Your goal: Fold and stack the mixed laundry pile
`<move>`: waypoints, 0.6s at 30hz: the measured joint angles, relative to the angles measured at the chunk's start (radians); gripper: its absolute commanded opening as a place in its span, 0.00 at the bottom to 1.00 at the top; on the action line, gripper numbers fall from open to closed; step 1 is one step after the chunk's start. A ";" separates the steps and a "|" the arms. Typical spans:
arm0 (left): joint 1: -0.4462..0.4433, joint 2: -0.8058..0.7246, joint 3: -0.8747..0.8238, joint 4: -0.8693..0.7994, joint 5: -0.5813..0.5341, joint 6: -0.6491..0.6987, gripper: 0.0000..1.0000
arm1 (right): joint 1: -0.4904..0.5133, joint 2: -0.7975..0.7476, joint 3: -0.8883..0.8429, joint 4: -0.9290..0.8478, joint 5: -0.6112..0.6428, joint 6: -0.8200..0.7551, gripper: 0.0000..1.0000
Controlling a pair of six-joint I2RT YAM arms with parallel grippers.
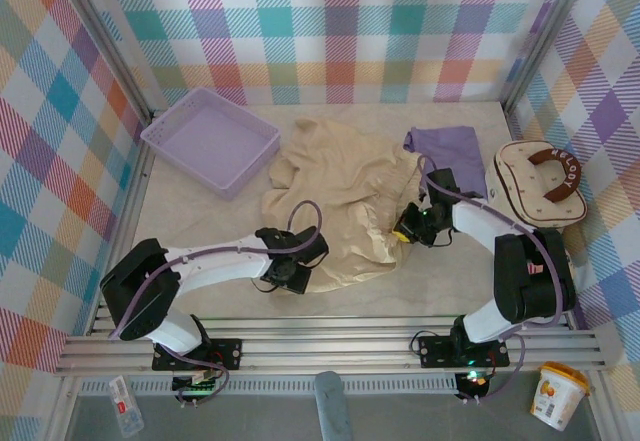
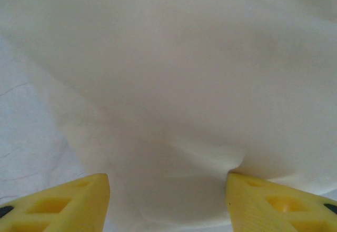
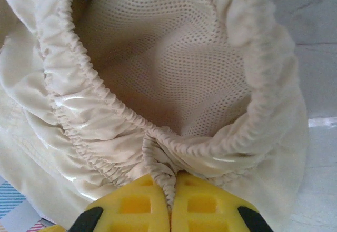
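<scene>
Pale tabletop (image 1: pixel 200 211) beneath your cream-beige shirt (image 1: pixel 340 196): right gripper (image 3: pixel 171 190) tight on its hem, left gripper (image 2: pixel 166 190) spread above.

Right gripper (image 3: pixel 170 203) pinching the gathered elastic hem (image 3: pixel 97 113) of the cream-beige garment (image 3: pixel 31 153); mesh lining (image 3: pixel 174 69) exposed, tabletop (image 3: pixel 316 58) at right.

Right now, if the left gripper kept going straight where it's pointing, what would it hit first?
The cream-beige garment: its cloth lies directly ahead of the left gripper, between the parted fingers. It looks very close, though depth is hard to judge.
</scene>
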 measured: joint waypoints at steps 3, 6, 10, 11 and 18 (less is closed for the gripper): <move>-0.009 0.000 -0.010 0.020 0.004 0.018 0.60 | -0.009 -0.012 -0.008 0.000 0.000 -0.004 0.00; -0.021 -0.002 -0.021 0.035 0.019 0.032 0.61 | -0.017 -0.034 -0.017 0.000 0.001 -0.004 0.00; -0.026 -0.002 -0.050 0.035 0.037 0.043 0.62 | -0.027 -0.052 -0.036 0.000 0.001 -0.004 0.00; -0.026 0.002 -0.053 0.034 0.037 0.043 0.62 | -0.029 -0.055 -0.042 0.000 0.001 -0.004 0.00; -0.026 0.053 -0.056 0.069 0.069 0.035 0.41 | -0.040 -0.078 -0.068 0.002 0.001 -0.004 0.00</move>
